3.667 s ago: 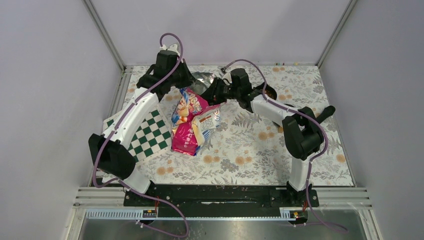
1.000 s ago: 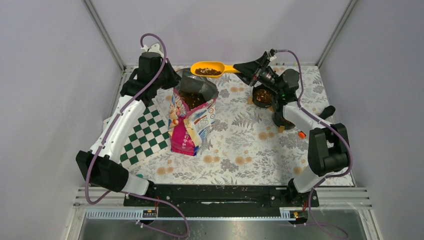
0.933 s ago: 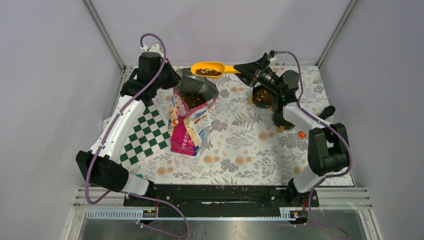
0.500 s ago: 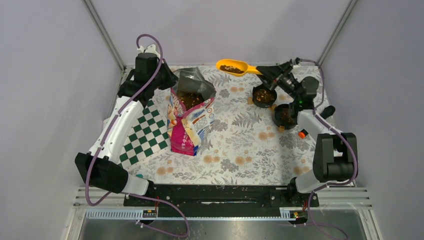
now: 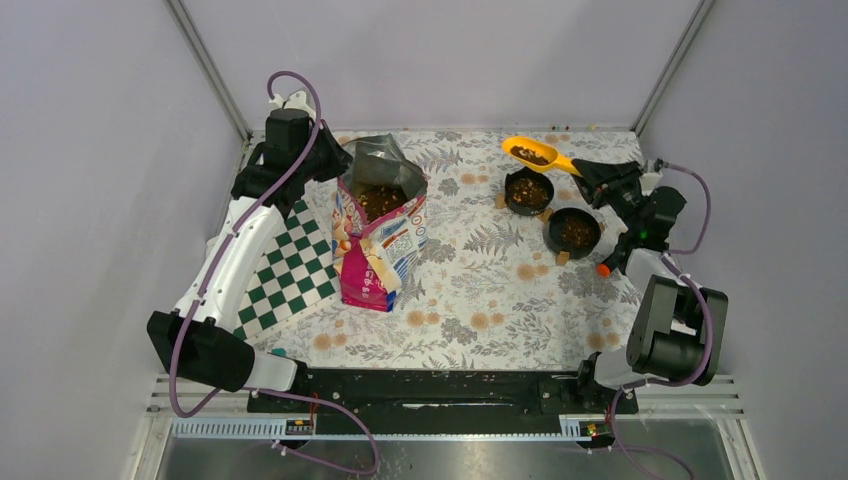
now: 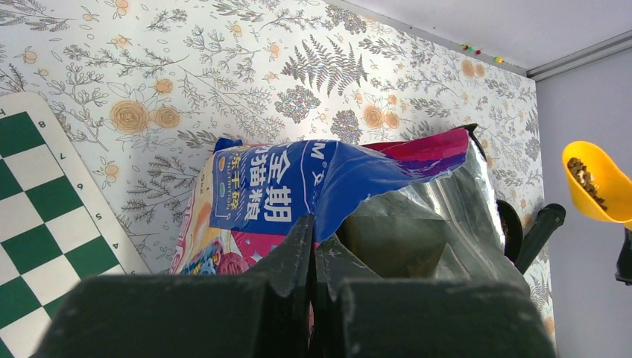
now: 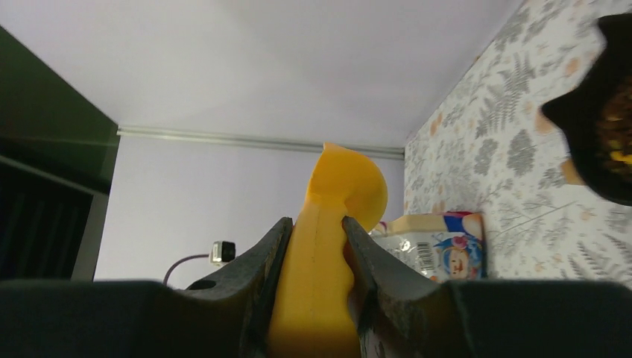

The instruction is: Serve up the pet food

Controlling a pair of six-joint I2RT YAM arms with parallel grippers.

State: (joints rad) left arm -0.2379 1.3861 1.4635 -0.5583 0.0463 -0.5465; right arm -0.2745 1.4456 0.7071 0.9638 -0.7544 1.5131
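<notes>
Nearest the arm bases, a chessboard (image 5: 290, 270) is laid left of the bag (image 5: 378, 240), which is stood upright on the bench (image 5: 480, 290). The bag's torn rim is pinched by the left pincer (image 6: 313, 237), its jaws pressed together on the foil, probably so that the mouth is held open and steady. Pet food (image 5: 380, 198) is visible inside the bag. Right of the bag, a nearer bowl (image 5: 551, 232) and a farther bowl (image 5: 507, 192) are set, both already filled. Farthest, right of the bag, the orange scoop (image 5: 530, 153) is clamped by its handle in the right pincer (image 7: 313, 227) and held level, so that its load is not spilled. That load lies just beyond the fingertips, apparently over or just behind the farther bowl.
</notes>
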